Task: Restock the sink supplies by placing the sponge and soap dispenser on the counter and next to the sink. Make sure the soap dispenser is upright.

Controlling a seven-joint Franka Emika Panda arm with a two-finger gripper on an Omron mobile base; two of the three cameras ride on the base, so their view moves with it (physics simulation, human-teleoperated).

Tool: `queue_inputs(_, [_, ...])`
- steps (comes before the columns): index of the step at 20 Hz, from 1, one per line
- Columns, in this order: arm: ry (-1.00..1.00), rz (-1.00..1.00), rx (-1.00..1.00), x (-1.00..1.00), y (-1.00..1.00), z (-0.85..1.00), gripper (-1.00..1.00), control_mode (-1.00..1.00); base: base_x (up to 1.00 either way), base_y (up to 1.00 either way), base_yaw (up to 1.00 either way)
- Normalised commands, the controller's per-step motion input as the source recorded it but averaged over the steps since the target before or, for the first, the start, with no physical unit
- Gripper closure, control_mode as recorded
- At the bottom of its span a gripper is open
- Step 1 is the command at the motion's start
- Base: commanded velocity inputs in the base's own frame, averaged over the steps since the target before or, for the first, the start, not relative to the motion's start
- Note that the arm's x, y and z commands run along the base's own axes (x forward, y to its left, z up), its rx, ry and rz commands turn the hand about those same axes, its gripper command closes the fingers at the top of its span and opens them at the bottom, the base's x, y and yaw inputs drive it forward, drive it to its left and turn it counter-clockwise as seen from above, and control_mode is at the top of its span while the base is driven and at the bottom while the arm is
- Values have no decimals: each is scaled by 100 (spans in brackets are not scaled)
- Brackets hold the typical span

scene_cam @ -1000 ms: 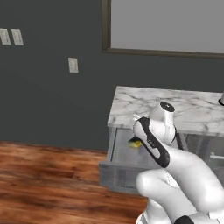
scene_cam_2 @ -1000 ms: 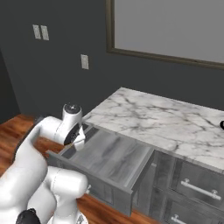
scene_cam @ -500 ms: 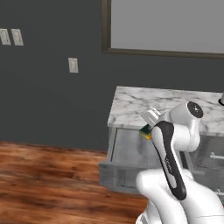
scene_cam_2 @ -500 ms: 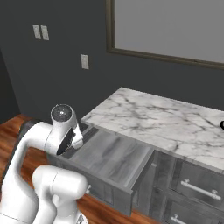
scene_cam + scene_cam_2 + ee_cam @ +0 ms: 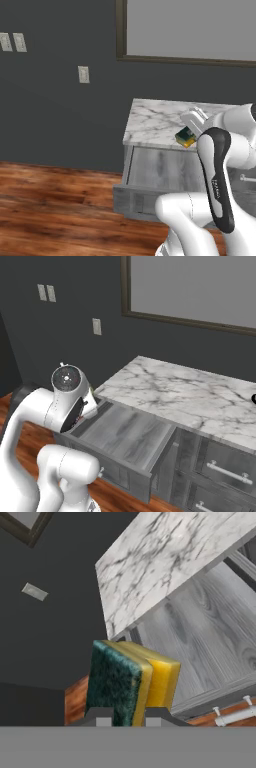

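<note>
Hand (image 5: 125, 714) clamped narrow on sponge (image 5: 131, 679) | held above open drawer (image 5: 165, 172) | beside counter (image 5: 155, 120) edge

You have the counter (image 5: 160, 120) running along the far wall, below the framed window (image 5: 190, 30). Just under the counter's near edge, at its left end, the drawer (image 5: 160, 172) stands pulled out toward you. The sponge (image 5: 186, 136) sits in the gripper (image 5: 125, 714), clamped between the two fingertips, up over the drawer's far right part and level with the counter's near edge. To the right of the open drawer, closed drawer fronts (image 5: 227, 473) sit under the counter. A wall outlet (image 5: 83, 74) lies on the wall left of the counter.
</note>
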Motion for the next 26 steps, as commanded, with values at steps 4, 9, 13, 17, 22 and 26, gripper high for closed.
queue_inputs(4, [1,0,0,-7,-3,14,100,-100,0,0,0])
queue_inputs(9, [1,1,-1,1,4,0,100,-100,0,0,0])
queue_inputs(13, [0,-4,3,-2,-21,0,100,100,-4,-15,-3])
queue_inputs(17, [0,0,0,0,0,0,100,100,-26,-89,-15])
queue_inputs(22, [0,0,0,0,0,0,100,100,-24,-100,-15])
queue_inputs(26, [0,0,0,0,0,0,100,100,-17,-100,-14])
